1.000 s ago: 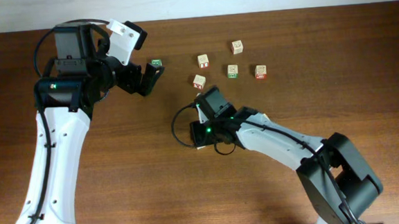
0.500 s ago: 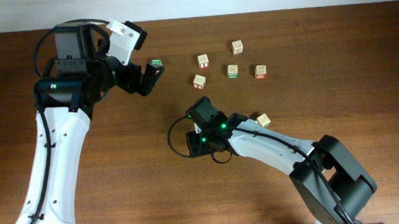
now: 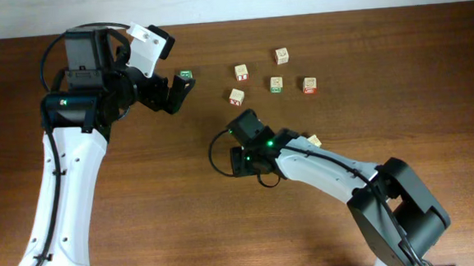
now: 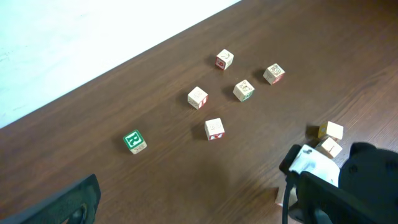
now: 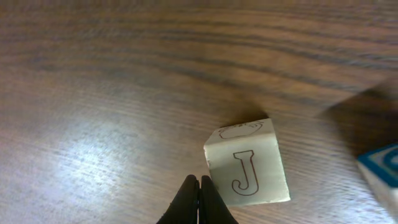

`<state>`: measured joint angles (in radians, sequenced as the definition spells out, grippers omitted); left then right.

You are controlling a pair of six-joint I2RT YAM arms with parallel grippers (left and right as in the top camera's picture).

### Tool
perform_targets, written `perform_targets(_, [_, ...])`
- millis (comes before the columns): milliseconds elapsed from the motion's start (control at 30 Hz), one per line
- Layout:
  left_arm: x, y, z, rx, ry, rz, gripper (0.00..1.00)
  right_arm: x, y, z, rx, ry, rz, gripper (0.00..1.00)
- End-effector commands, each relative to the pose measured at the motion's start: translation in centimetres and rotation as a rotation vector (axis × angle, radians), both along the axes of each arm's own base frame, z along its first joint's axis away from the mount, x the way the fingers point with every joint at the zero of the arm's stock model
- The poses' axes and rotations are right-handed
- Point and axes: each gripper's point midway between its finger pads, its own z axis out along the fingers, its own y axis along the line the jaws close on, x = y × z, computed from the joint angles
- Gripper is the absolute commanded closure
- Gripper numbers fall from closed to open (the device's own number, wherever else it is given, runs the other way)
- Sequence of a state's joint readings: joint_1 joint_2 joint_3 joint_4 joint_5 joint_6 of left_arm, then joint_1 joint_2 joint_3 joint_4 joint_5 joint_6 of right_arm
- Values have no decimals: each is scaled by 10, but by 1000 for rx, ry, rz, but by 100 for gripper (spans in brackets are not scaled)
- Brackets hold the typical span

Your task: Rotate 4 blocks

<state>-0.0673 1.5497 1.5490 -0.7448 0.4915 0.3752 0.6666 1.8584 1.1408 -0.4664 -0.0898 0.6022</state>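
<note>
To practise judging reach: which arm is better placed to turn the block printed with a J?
Right. The right pincer, shut, has its tips right beside the J block. The left pincer hangs open far off, high above the table.

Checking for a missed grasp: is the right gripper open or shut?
Shut: in the right wrist view the right gripper has its jaws pressed together with nothing between them; the J block lies free beside it.
</note>
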Motion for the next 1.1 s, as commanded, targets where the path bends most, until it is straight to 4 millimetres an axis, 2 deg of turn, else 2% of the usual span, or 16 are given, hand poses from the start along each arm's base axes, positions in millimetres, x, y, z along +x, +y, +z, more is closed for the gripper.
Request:
perform_targets(0, [2, -3, 7, -7, -21, -18, 1, 15, -5, 2, -10, -28, -40, 96])
perform_targets(533, [2, -3, 7, -7, -21, -18, 1, 21, -17, 1, -30, -26, -194, 96])
perform_targets(800, [2, -3, 7, -7, -21, -18, 1, 23, -15, 5, -22, -30, -192, 96])
perform_targets(867, [2, -3, 7, -7, -21, -18, 1, 27, -14, 15, -17, -40, -190, 96])
perform_targets(967, [2, -3, 7, -7, -21, -18, 1, 33, -20, 49, 5, -56, -200, 96])
perform_targets(1067, [2, -3, 7, -7, -21, -18, 1, 32, -21, 75, 28, -79, -161, 95])
